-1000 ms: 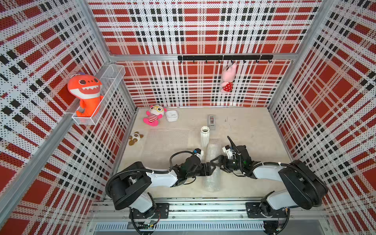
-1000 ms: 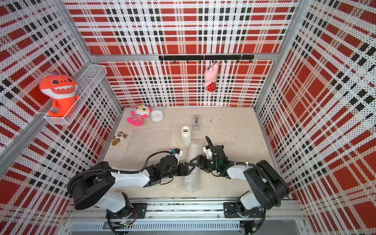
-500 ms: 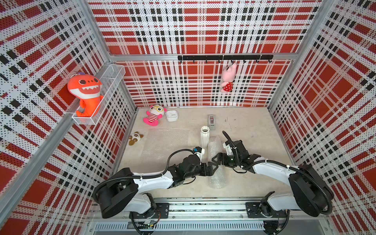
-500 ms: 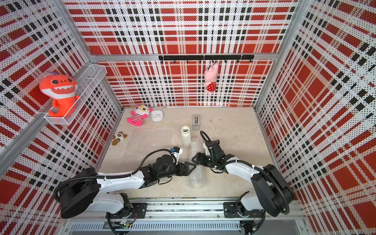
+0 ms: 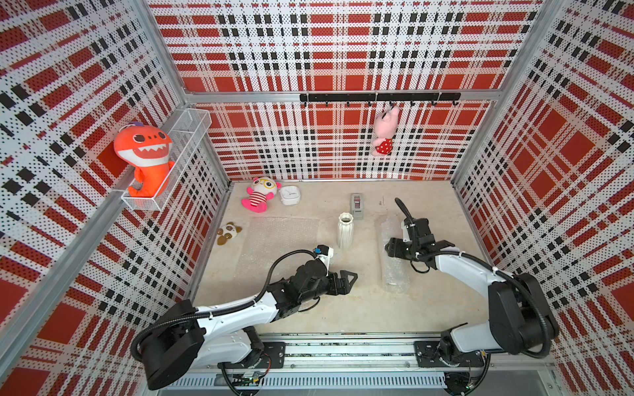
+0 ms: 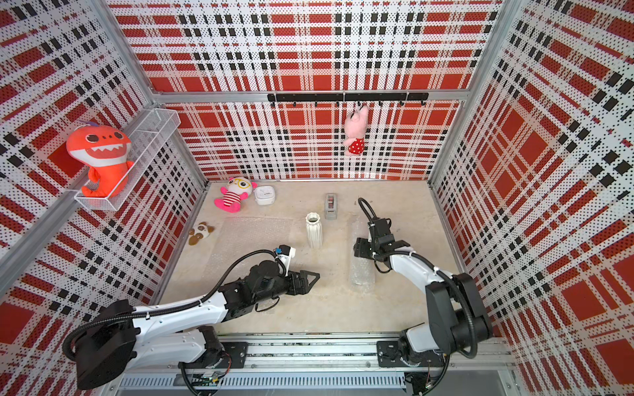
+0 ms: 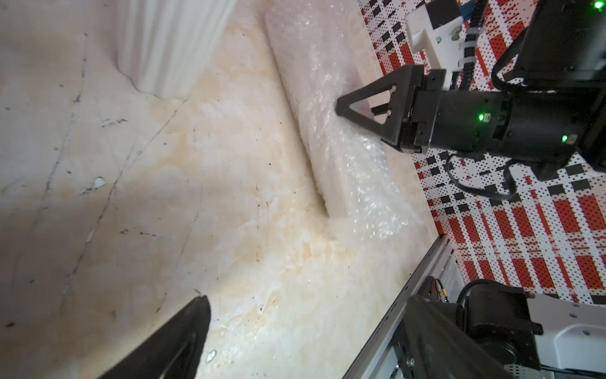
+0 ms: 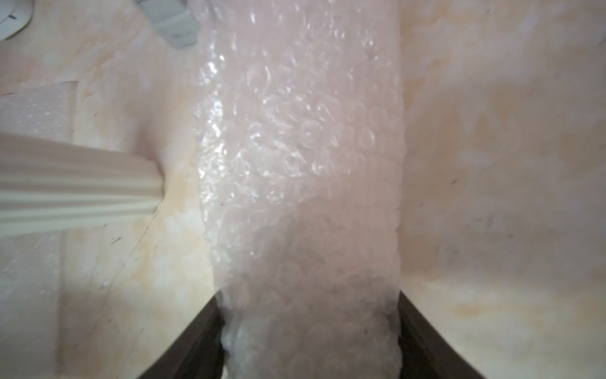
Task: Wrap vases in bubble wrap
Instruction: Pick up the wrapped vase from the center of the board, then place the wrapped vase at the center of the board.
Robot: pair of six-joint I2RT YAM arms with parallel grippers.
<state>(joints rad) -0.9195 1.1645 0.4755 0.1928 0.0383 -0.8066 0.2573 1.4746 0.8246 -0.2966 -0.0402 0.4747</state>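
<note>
Right gripper (image 8: pixel 308 297) clamps across the bubble wrap roll (image 5: pixel 393 274) lying on the table (image 5: pixel 343 308), moving it away to the right; a vase inside is not discernible. Left gripper (image 5: pixel 352 277) hangs open and empty nearby. Farther off, the bare vase (image 5: pixel 345 230) stands upright beside a flat bubble wrap sheet (image 5: pixel 281 240), awaiting wrapping.

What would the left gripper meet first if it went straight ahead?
The left gripper points across bare table at the bubble-wrapped roll, so it would probably meet that roll first, toward its near end; its height is hard to judge.
</note>
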